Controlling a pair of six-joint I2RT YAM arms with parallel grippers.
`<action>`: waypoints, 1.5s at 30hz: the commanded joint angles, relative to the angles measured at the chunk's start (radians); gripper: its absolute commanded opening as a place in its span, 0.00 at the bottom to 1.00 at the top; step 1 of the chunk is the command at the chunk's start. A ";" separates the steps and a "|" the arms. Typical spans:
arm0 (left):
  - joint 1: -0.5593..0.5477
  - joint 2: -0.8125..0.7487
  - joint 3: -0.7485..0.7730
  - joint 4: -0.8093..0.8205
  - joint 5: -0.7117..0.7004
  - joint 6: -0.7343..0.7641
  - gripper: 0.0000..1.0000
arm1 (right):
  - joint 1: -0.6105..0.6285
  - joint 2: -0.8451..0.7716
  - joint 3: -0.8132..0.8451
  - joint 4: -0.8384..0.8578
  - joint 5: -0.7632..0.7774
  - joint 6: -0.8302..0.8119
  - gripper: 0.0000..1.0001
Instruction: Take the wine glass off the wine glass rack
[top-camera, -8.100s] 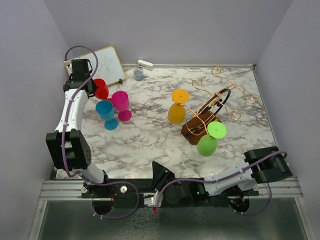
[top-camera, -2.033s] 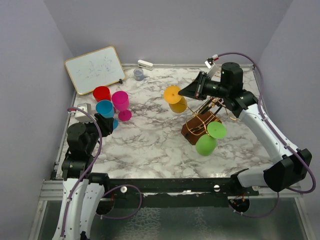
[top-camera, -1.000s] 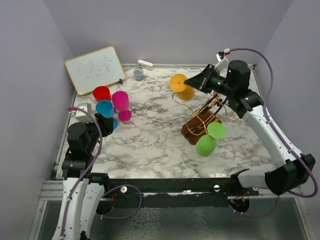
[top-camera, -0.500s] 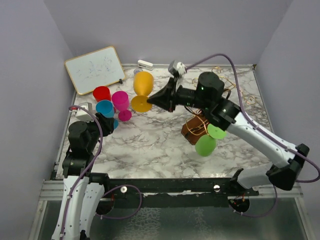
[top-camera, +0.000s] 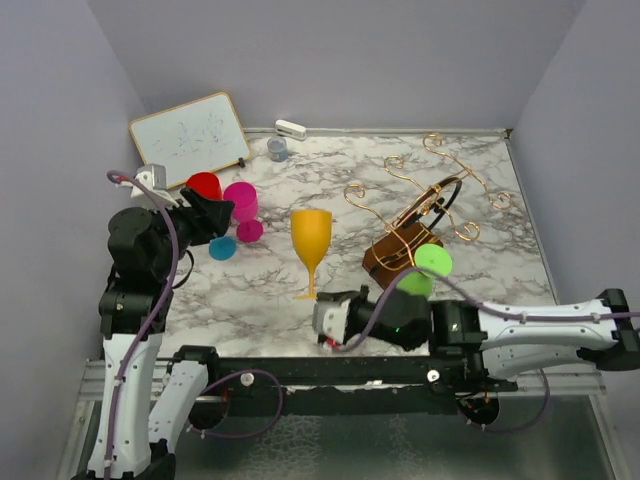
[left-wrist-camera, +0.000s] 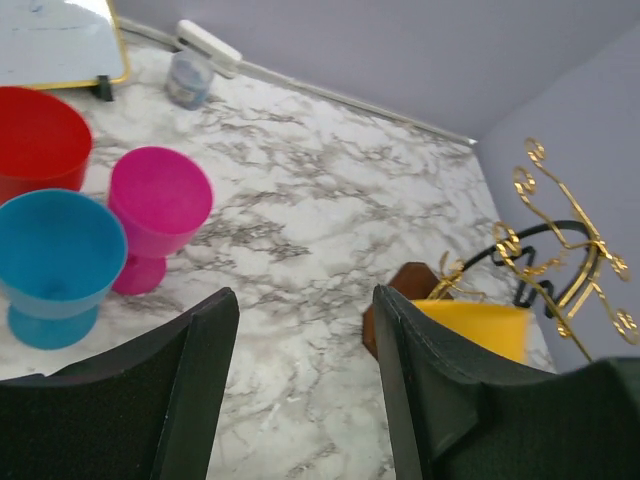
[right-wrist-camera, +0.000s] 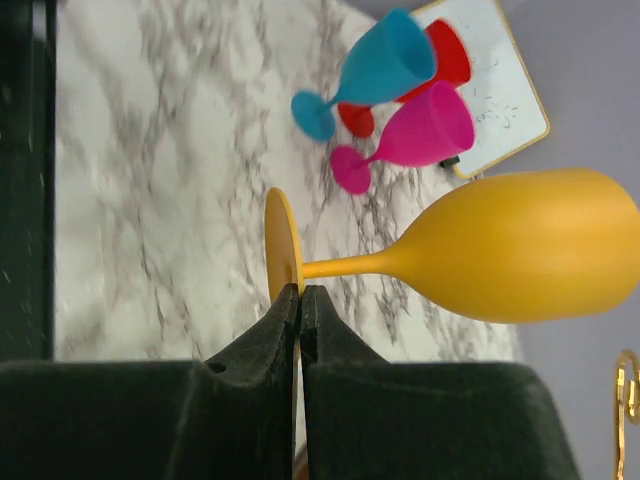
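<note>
A yellow wine glass (top-camera: 311, 240) stands upright over the marble near the front middle, off the wine glass rack (top-camera: 432, 196). My right gripper (top-camera: 322, 305) reaches in low from the right and is shut on the rim of its foot (right-wrist-camera: 279, 256); in the right wrist view the right gripper (right-wrist-camera: 299, 296) pinches that disc edge. A green glass (top-camera: 420, 277) still hangs on the copper rack by its wooden base (top-camera: 392, 257). My left gripper (top-camera: 216, 213) hovers open at the left, and in the left wrist view the left gripper (left-wrist-camera: 300, 390) holds nothing, with the yellow bowl (left-wrist-camera: 478, 326) beside its right finger.
Red (top-camera: 204, 185), blue (top-camera: 222, 246) and pink (top-camera: 241, 203) glasses stand grouped at the left. A whiteboard (top-camera: 188, 137) leans at the back left, with a small grey cup (top-camera: 277, 149) and a white stapler (top-camera: 290, 129) along the back wall.
My right arm has swung the yellow glass from the back left down to the front middle and turned it upright. The left arm has lifted toward the coloured glasses and its jaws have widened.
</note>
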 joint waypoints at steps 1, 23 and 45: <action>-0.005 0.101 0.160 -0.135 0.263 -0.022 0.60 | 0.192 0.009 -0.269 0.222 0.448 -0.466 0.01; -0.095 0.061 0.030 -0.206 0.469 -0.021 0.62 | 0.344 0.286 -0.537 0.838 0.539 -1.082 0.01; -0.140 0.050 -0.065 -0.302 0.481 0.113 0.42 | 0.345 0.443 -0.515 1.021 0.560 -1.184 0.01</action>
